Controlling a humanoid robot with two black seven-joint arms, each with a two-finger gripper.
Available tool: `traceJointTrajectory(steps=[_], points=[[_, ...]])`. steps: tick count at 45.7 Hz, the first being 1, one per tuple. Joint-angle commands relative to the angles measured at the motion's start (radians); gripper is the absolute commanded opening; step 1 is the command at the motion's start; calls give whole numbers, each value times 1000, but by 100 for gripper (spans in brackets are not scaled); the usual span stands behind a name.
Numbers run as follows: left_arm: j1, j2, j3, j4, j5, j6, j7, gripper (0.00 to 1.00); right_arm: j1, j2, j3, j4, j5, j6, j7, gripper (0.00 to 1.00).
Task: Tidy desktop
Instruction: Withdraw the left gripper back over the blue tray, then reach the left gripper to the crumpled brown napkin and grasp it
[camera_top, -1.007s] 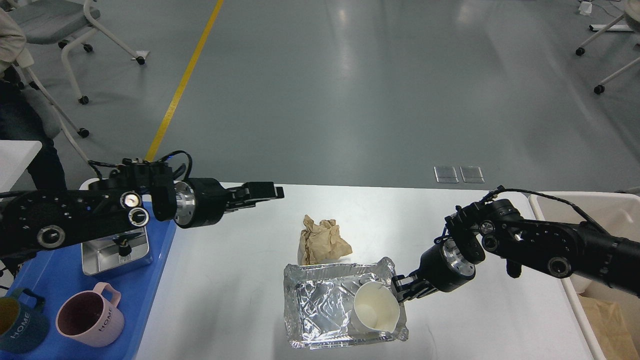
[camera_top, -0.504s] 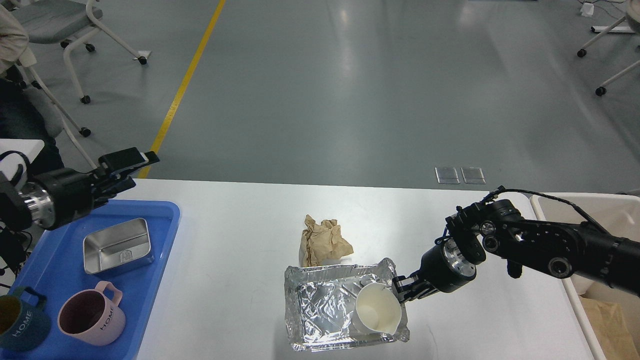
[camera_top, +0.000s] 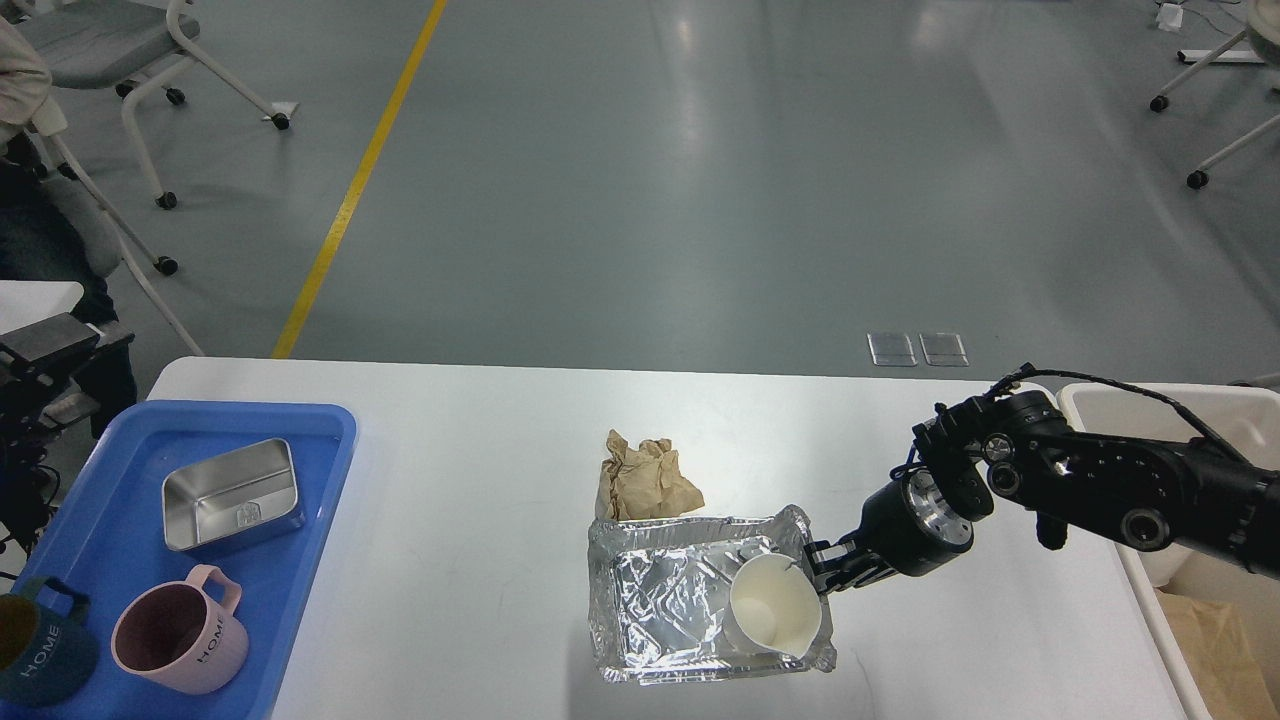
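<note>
The white desktop (camera_top: 460, 520) holds a crinkled foil tray (camera_top: 670, 600) near its front middle. A white paper cup (camera_top: 772, 615) stands upright in the tray's right end. A crumpled brown paper ball (camera_top: 645, 480) sits just behind the tray. My right gripper (camera_top: 822, 572) is at the tray's right rim, closed on the rim of the cup. My left gripper (camera_top: 48, 345) is pulled back at the far left edge of the view, beyond the table, and its fingers cannot be told apart.
A blue tray (camera_top: 310, 560) on the left holds a steel container (camera_top: 232, 493), a pink mug (camera_top: 180, 640) and a dark blue mug (camera_top: 40, 650). A beige bin (camera_top: 1230, 410) with brown paper (camera_top: 1220, 650) stands at the right edge.
My left arm has swung back from over the table to the far left edge. My right gripper has shifted right, dragging the foil tray and cup with it.
</note>
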Motion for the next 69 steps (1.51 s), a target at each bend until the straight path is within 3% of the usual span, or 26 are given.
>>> traceJointTrajectory(steps=[1, 9, 15, 27, 34, 43, 53, 69], points=[[3, 35, 5, 0, -19, 3, -6, 87, 0, -3, 0, 0, 0, -2, -1, 0], [25, 23, 13, 6, -17, 6, -4, 87, -1, 5, 0, -1, -5, -5, -1, 0], [23, -52, 11, 35, -7, 4, 14, 88, 0, 6, 2, 0, -5, -5, -1, 0], [-6, -297, 13, 165, 12, -7, 21, 95, 0, 8, 2, 0, -5, -5, -1, 0], [-40, -416, 14, 176, 208, -31, 59, 96, 0, 16, 0, 0, -5, -5, -1, 0], [-83, -551, 75, 213, 386, -48, 71, 96, 0, 16, 2, -1, -6, -7, -1, 0], [-198, -742, 287, 421, 401, -53, 68, 96, -2, 14, 0, -1, -5, -7, -1, 0], [-216, -980, 299, 658, 401, -62, 60, 96, -3, 16, 3, -1, -5, -7, -1, 0]])
